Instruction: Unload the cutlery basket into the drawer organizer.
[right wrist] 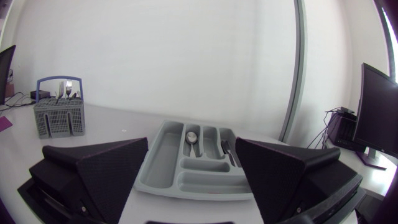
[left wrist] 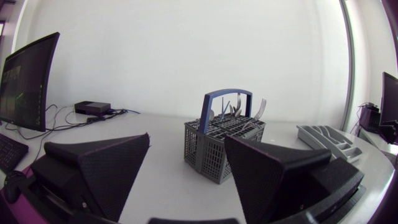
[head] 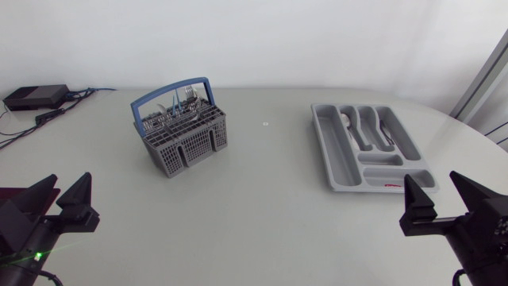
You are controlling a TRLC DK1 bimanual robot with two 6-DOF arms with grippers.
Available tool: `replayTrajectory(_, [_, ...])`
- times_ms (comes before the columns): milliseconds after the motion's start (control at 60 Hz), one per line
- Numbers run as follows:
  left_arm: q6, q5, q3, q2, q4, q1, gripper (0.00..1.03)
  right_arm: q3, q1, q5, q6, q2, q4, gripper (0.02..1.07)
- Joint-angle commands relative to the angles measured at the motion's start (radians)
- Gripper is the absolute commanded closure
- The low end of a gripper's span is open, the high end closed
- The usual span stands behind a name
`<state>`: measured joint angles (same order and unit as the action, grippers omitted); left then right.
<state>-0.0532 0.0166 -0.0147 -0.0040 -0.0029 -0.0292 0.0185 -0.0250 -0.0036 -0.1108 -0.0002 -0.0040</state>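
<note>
One bench (head: 262, 214) carries one drawer organizer (head: 332, 159), right of centre, and one cutlery basket (head: 194, 147), left of centre, well apart with open surface between. The left gripper (head: 67, 181) and right gripper (head: 432, 181) stand open, empty, at the near edge.

- Basket (head: 181, 135): upper left of centre in the head view, cutlery (head: 184, 102) standing in it.
- Organizer (head: 371, 147): right of centre, well apart from the basket, spoon (head: 347, 123) in a back compartment.
- Left gripper (head: 70, 179): lower left corner.
- Right gripper (head: 431, 179): lower right corner.
</note>
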Motion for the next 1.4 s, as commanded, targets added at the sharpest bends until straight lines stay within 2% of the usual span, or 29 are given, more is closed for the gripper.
replayTrajectory(0, [-0.025,0.0,0.013,-0.01,-0.003,0.008,0.05,-0.019,0.007,-0.003,0.019,-0.004,-0.005,0.06])
replayTrajectory(283, [-0.022,0.002,0.012,-0.011,0.017,0.006,0.05,-0.02,0.011,0.004,0.02,-0.006,0.007,0.06])
replayTrajectory(500, [-0.025,0.002,-0.094,0.052,-0.002,0.006,0.05,0.031,0.071,0.022,0.022,0.029,0.038,0.07])
replayTrajectory(667, [-0.025,0.002,-0.218,0.291,0.023,0.017,0.05,0.132,0.08,0.03,0.034,0.298,0.147,0.07])
replayTrajectory(767, [-0.048,0.002,-0.294,0.429,0.027,0.025,0.06,0.172,0.115,0.04,0.048,0.394,0.174,0.07])
replayTrajectory(900, [-0.05,0.002,-0.421,0.642,-0.042,0.031,0.09,0.215,0.223,0.119,0.046,0.513,0.2,0.07])
replayTrajectory(917, [-0.042,0.002,-0.458,0.702,-0.075,0.029,0.09,0.227,0.231,0.126,0.046,0.54,0.199,0.07])
replayTrajectory(983, [-0.028,0.005,-0.515,0.788,-0.117,0.029,0.09,0.256,0.237,0.134,0.046,0.592,0.173,0.07])
replayTrajectory(1100, [0.039,0.011,-0.653,1.0,-0.224,0.026,0.12,0.356,0.267,0.136,0.043,0.712,0.001,0.07])
replayTrajectory(1183, [0.107,0.056,-0.712,1.089,-0.224,0.04,0.12,0.394,0.29,0.117,0.039,0.753,-0.071,0.07])
replayTrajectory(1283, [0.19,0.089,-0.791,1.182,-0.24,0.063,0.12,0.423,0.3,0.111,0.019,0.812,-0.096,0.07])
replayTrajectory(1383, [0.285,0.089,-0.854,1.265,-0.256,0.086,0.11,0.455,0.324,0.108,-0.059,0.858,-0.143,0.07])
